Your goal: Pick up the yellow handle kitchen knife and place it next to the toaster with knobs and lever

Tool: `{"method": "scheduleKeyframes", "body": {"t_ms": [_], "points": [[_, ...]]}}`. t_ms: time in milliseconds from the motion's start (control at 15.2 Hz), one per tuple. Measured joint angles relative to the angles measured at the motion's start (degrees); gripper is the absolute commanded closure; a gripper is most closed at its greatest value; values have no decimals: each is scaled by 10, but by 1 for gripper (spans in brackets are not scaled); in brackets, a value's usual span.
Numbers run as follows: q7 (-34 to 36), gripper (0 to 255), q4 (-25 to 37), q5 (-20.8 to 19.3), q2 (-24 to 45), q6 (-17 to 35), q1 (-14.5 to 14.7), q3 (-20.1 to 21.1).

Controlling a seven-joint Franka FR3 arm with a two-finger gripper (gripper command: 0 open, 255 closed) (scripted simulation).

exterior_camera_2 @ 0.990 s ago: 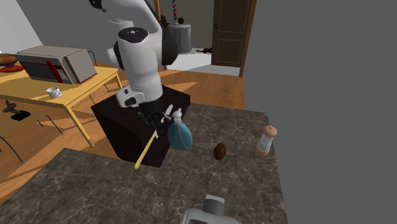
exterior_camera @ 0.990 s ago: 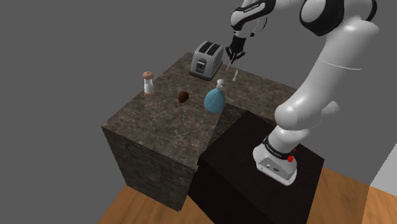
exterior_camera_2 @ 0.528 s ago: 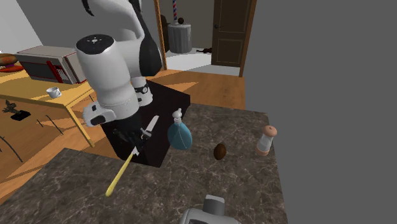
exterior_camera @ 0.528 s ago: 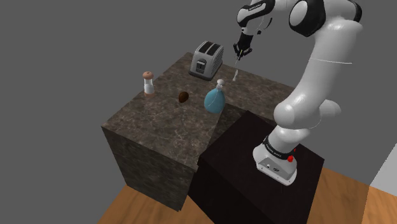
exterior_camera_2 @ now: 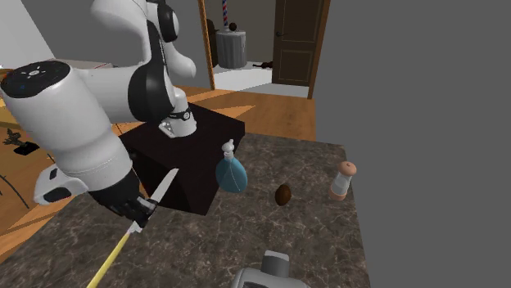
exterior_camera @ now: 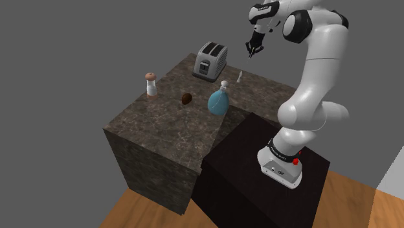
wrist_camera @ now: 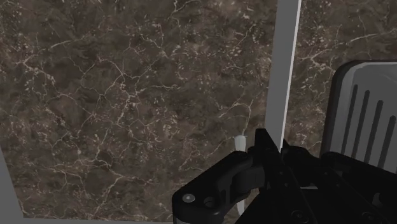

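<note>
Knife (exterior_camera_2: 165, 186) is clamped between the black fingers of the gripper (exterior_camera_2: 137, 217), taken about where blade meets handle. In the second exterior view the pale blade is seen slanting up from the fingers toward the dark stand (exterior_camera_2: 205, 135). The yellow handle is seen running down to that view's lower left, all of it carried in the air over the marbled counter (exterior_camera_2: 246, 229).

From the wrist, the knife (wrist_camera: 283, 63) is shown running straight out from the closed gripper (wrist_camera: 261, 159), with the counter (wrist_camera: 127, 95) beneath it and the toaster (wrist_camera: 362, 108) just beside it, slots in sight.

In the shoulder view the gripper (exterior_camera: 250, 52) is held high over the counter's (exterior_camera: 162, 129) far corner, up and to that view's right of the toaster (exterior_camera: 210, 60). Bottle (exterior_camera: 218, 100), brown lump (exterior_camera: 186, 98) and shaker (exterior_camera: 151, 84) are seen on the counter, well apart from the gripper.
</note>
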Motion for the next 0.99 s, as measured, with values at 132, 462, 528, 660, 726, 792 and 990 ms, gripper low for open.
{"method": "scheduleKeyframes", "body": {"t_ms": [132, 462, 528, 660, 726, 792, 990], "points": [[-15, 255, 78, 4, 48, -30, -17, -2], [-25, 255, 101, 7, 79, -23, -27, -2], [-26, 255, 95, 7, 79, -16, -27, -2], [-26, 255, 85, 8, 84, -2, -26, -2], [-27, 255, 79, 8, 86, 5, -27, -2], [-27, 255, 76, 8, 88, 10, -26, -2], [-27, 255, 63, 9, 94, 30, -26, -1]]}}
